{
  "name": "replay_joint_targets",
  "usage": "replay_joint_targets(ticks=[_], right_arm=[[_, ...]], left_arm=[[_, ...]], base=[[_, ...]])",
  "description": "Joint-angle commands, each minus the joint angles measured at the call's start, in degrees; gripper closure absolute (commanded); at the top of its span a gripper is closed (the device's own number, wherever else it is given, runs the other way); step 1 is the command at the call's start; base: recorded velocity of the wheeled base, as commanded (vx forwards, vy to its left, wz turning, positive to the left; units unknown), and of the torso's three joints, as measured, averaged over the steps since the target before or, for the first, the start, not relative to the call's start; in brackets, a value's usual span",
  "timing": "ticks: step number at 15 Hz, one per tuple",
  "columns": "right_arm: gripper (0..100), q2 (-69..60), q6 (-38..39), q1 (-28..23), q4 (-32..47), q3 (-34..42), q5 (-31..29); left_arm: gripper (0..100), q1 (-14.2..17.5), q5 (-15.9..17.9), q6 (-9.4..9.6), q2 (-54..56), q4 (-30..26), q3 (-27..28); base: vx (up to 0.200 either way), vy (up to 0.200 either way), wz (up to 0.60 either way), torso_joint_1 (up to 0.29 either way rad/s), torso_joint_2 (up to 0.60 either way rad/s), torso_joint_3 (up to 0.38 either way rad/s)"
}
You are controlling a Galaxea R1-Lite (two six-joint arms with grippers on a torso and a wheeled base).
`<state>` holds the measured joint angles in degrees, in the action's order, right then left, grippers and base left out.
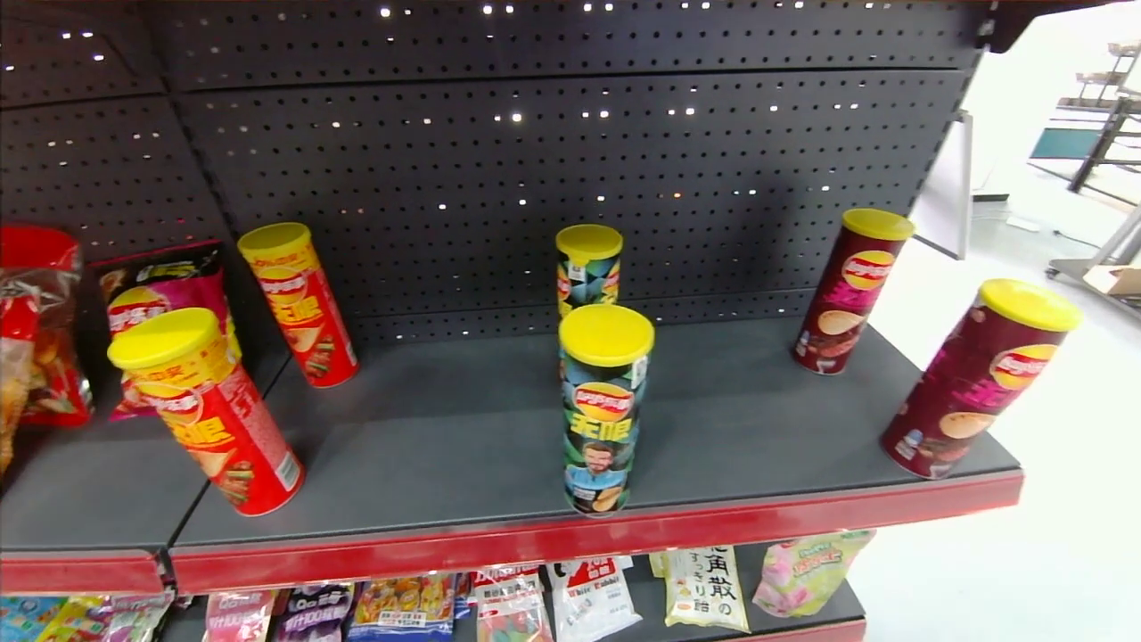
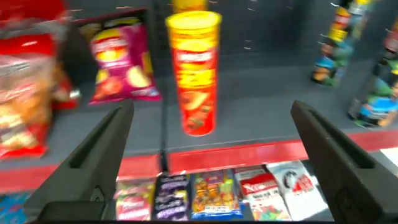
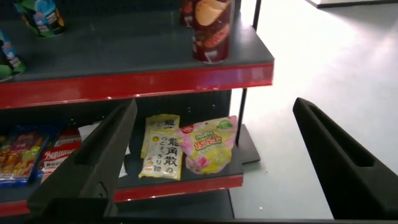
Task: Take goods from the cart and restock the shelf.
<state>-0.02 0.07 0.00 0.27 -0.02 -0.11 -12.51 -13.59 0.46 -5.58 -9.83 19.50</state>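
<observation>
Left claw [image 2: 208, 121] spread wide and empty, right claw [image 3: 216, 109] likewise spread, grey red-edged metal shelf [image 1: 428, 419], at its front edge yellow-lidded red chip tube [image 1: 207, 410], blue-green chip tube [image 1: 603, 410], maroon chip tube [image 1: 980, 379], black pegboard [image 1: 446, 178] behind.

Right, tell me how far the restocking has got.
Done: red cans, blue cans and maroon cans stand in pairs on the shelf. In hand: nothing; left gripper and right gripper have jaws open, empty. Left: bare gaps between rows could likely take more.
</observation>
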Motion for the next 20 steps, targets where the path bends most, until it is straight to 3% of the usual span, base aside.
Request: replay_joint_targets(ticks=[1,5,7,8,9,10,11,12,13,14,16,17,18,19,20], right_arm=[[0,0.0,0.0,0.0,0.0,-0.1,0.0],[0,0.0,-0.1,0.0,0.0,-0.1,0.1],[0,0.0,-0.1,0.0,0.0,-0.1,0.1],[0,0.0,-0.1,0.0,0.0,-0.1,0.1],[0,0.0,-0.1,0.0,0.0,-0.1,0.0],[0,0.0,-0.1,0.0,0.0,-0.1,0.1],[0,0.0,-0.1,0.0,0.0,-0.1,0.1],[0,0.0,-0.1,0.0,0.0,-0.1,0.1],[0,0.0,-0.1,0.0,0.0,-0.1,0.1],[0,0.0,-0.1,0.0,0.0,-0.1,0.1],[0,0.0,-0.1,0.0,0.0,-0.1,0.1],[0,0.0,-0.1,0.0,0.0,-0.1,0.1],[0,0.0,-0.1,0.0,0.0,-0.1,0.1],[0,0.0,-0.1,0.0,0.0,-0.1,0.1],[0,0.0,-0.1,0.0,0.0,-0.1,0.1]], left_arm=[[0,-0.1,0.9,-0.46,-0.2,0.0,-0.3],[0,-0.1,1.4,-0.55,-0.2,-0.5,-2.5],[0,1.6,0.9,-0.64,-1.6,-5.3,-1.3],[0,6.1,1.0,-0.64,-3.9,-9.7,-0.3],[0,8.7,1.1,-0.64,-4.8,-10.5,-0.5],[0,14.4,1.4,-0.73,-5.3,-10.5,-2.7],[0,15.8,2.2,-1.25,-3.2,-9.9,-5.7],[0,15.5,4.5,-2.31,2.0,-8.1,-10.0],[0,13.5,9.0,-3.98,3.4,-2.0,-12.5],[0,12.4,12.7,-6.44,5.6,-0.1,-13.3],[0,12.5,14.6,-4.77,5.5,0.2,-13.7],[0,12.5,11.1,-1.43,5.5,2.5,-15.0],[0,12.5,3.6,-1.08,5.5,7.0,-17.0],[0,12.5,1.4,-3.36,5.5,10.0,-18.2],[0,12.5,2.0,-4.51,5.5,10.0,-18.1]], base=[[0.000,0.000,0.60,0.007,-0.01,0.002],[0.000,0.000,0.00,0.000,0.00,0.000],[0.000,0.000,0.00,0.000,0.00,0.000],[0.000,0.000,0.00,0.000,0.00,0.000],[0.000,0.000,0.00,0.000,0.00,0.000],[0.000,0.000,0.00,0.000,0.00,0.000],[0.000,0.000,0.00,0.000,0.00,0.000],[0.000,0.000,0.00,0.000,0.00,0.000],[0.000,0.000,0.00,0.000,0.00,0.000],[0.000,0.000,0.00,0.000,0.00,0.000],[0.000,0.000,0.00,0.000,0.00,0.000],[0.000,0.000,0.00,0.000,0.00,0.000],[0.000,0.000,0.00,0.000,0.00,0.000],[0.000,0.000,0.00,0.000,0.00,0.000],[0.000,0.000,0.00,0.000,0.00,0.000]])
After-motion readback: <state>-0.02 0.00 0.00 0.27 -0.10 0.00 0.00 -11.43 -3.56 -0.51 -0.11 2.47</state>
